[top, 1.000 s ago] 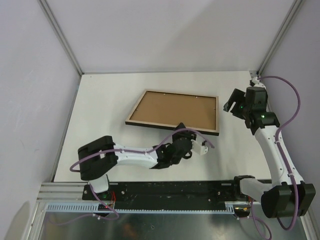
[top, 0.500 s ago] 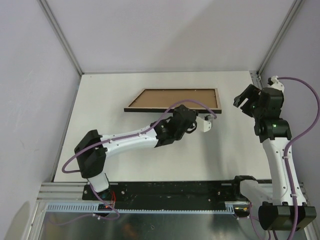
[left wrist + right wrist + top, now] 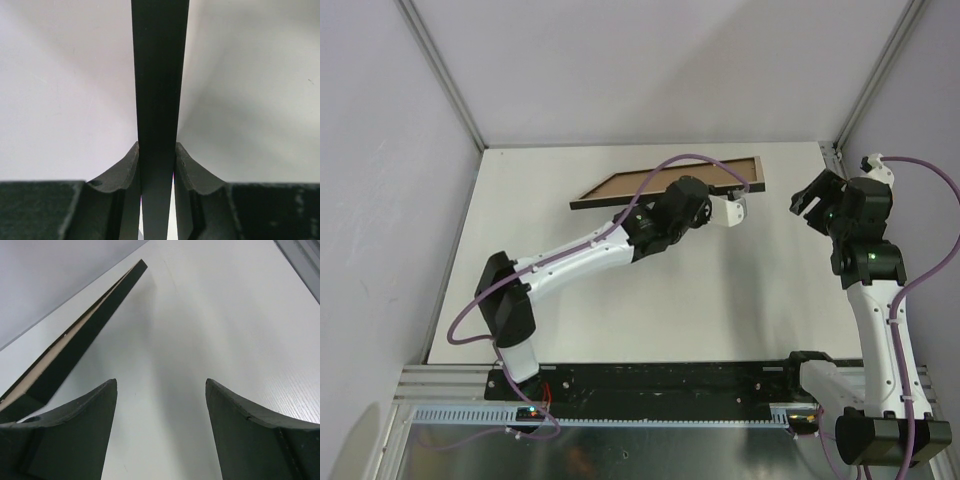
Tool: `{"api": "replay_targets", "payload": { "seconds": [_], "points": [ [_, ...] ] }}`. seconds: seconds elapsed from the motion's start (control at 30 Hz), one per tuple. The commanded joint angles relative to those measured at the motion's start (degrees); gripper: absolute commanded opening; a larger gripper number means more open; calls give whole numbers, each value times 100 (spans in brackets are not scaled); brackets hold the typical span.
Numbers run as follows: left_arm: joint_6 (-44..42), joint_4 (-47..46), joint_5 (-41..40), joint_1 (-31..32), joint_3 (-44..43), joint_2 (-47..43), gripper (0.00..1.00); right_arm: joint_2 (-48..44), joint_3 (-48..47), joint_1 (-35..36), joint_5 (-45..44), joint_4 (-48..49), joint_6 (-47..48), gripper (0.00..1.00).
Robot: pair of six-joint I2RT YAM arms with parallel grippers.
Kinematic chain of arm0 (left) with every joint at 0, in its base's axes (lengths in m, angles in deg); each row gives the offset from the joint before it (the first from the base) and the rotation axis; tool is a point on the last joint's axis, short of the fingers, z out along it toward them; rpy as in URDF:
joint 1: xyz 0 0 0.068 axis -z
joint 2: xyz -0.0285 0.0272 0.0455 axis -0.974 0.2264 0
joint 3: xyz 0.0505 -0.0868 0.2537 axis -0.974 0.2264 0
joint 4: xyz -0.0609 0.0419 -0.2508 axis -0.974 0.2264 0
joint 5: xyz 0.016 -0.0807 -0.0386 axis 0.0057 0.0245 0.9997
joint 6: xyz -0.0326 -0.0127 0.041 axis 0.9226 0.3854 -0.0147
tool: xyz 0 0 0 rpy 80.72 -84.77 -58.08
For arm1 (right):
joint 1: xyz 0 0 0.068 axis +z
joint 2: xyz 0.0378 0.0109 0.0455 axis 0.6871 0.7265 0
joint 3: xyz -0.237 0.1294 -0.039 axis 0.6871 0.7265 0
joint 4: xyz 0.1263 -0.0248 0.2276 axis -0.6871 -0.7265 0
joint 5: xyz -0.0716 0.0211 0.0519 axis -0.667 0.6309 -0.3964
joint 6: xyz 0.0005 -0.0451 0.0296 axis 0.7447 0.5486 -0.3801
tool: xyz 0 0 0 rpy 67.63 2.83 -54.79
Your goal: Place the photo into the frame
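Since half a second ago the frame (image 3: 588, 203) has been tipped much steeper, its near edge raised higher over the back of the white table (image 3: 720, 300), so only a thin strip of the brown backing board (image 3: 620, 187) set in its reverse shows from above. The left gripper (image 3: 157, 160) has reached further back with it and is clamped on the frame's black edge, both fingers (image 3: 125, 170) pressing it. The right gripper (image 3: 808, 198) hangs just right of the frame, jaws spread wide, holding nothing
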Motion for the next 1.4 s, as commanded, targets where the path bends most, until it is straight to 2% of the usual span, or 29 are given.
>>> {"api": "replay_targets", "payload": {
  "seconds": [0.0, 0.33, 0.87, 1.2, 1.37],
  "points": [
    [-47, -517, 76, -194, -805, -347, 0, -98, -211, -28, -8, 26, -69, 75],
    [348, -222, 666, -570, -1182, -709, 0, -67, -206, -29, 126, -4, -124, 75],
    [685, -231, 914, -725, -1291, -1403, 0, -7, -206, 62, 153, -58, -100, 74],
    [1435, -228, 1672, -992, -1319, -1854, 0, -5, -206, 136, 124, -67, -100, 74],
    [2480, -232, 2836, -1693, -1287, -1999, 0, -4, -206, 176, 101, -108, -95, 73]
  ]
}}
